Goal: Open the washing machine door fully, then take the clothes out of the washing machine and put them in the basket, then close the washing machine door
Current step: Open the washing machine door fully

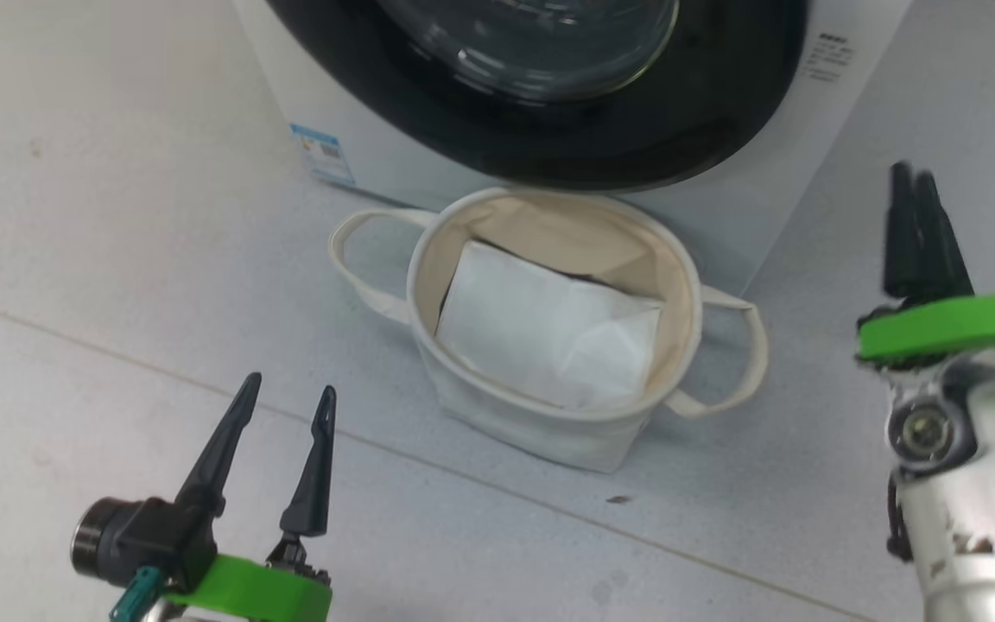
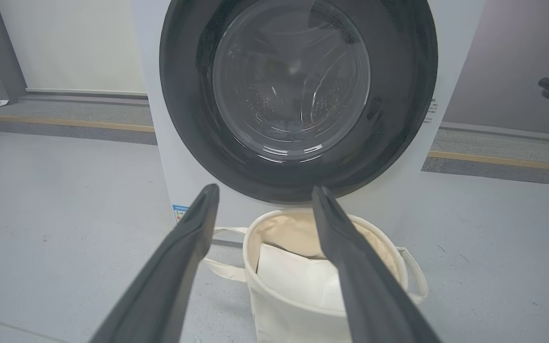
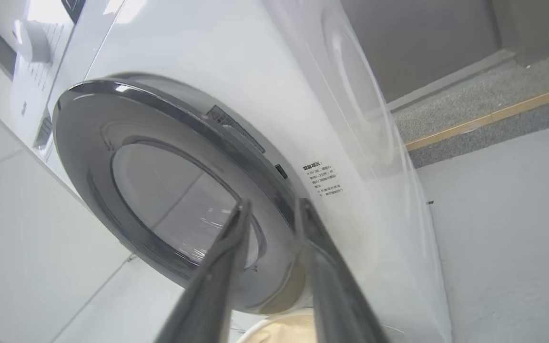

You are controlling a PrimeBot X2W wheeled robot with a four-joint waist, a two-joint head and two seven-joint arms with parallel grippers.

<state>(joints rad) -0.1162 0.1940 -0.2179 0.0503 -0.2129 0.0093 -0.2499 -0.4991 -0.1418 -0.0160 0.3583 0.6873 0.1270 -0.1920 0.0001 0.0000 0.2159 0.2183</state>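
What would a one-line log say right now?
door: shut | basket: before machine, holds white sheet | left pincer: open, empty | right pincer: nearly closed, pointing at door edge

glossy black door [image 1: 549, 130], soft canvas basket [image 1: 549, 415], seemingly matt floor [image 1: 117, 242]

Shut, the washing machine door [image 2: 298, 181] bars the way into the washing machine [image 2: 160, 166]. The basket [image 1: 549, 436] stands just below the door, with open floor [image 1: 117, 259] on either side of the basket.

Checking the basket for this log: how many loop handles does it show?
2. The left handle sticks out from the basket on the side toward the blue label; the right handle sticks out on the opposite side. None looks hidden.
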